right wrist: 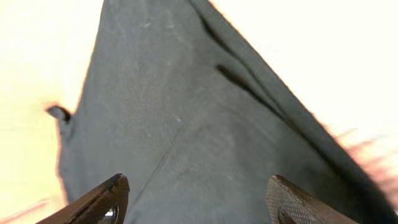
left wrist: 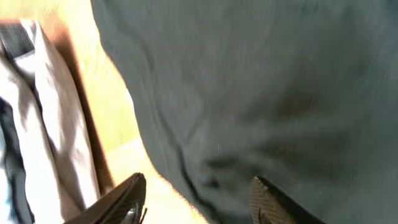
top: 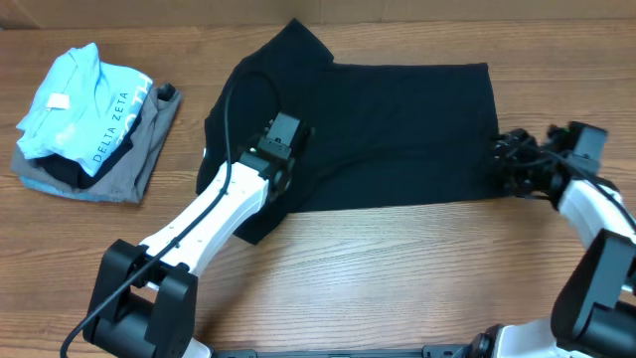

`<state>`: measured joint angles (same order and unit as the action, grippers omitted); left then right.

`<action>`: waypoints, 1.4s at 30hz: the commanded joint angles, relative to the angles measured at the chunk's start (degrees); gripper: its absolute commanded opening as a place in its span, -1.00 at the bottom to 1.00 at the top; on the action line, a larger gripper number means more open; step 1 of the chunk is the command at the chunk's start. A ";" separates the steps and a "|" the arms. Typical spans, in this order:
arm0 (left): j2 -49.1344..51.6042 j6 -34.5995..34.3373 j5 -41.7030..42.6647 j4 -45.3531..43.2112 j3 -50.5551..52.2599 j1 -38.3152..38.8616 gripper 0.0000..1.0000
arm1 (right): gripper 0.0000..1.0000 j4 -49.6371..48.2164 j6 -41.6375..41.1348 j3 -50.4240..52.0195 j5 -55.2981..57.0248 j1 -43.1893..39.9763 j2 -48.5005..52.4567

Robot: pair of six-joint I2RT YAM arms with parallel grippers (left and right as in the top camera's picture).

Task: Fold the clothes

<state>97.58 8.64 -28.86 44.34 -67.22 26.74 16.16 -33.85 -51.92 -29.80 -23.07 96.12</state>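
Left pincer [left wrist: 199, 202], jaws apart, above the black T-shirt [left wrist: 280, 93]'s edge.

read: "DELTA ZETA" (dark capitals); on: folded light blue shirt [top: 75, 89]

Overhead: even light, sharp. My wrist views: soft, blurred. Light wooden table [right wrist: 323, 62] blown out to pale glare; plain black cotton T-shirt [left wrist: 280, 93] shows faint creases.

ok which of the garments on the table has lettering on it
The light blue shirt at the far left, printed DELTA ZETA. The grey garment under it and the spread black T-shirt show no lettering.
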 commanded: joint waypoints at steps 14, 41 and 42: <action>4.46 -10.16 26.62 2.54 -1.99 -12.52 0.43 | 0.48 13.90 5.75 -1.42 -16.37 -1.92 -6.01; 9.84 -15.50 33.33 -1.73 -1.99 -21.59 0.24 | 0.48 17.18 8.41 -1.40 -12.66 1.70 -6.01; 10.03 -15.50 33.35 -1.42 -1.99 -21.57 0.24 | 0.48 17.18 8.41 -1.40 -12.66 1.70 -6.01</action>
<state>106.41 -5.89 5.17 42.28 -68.62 5.48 33.50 -26.13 -52.07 -42.98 -21.65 91.33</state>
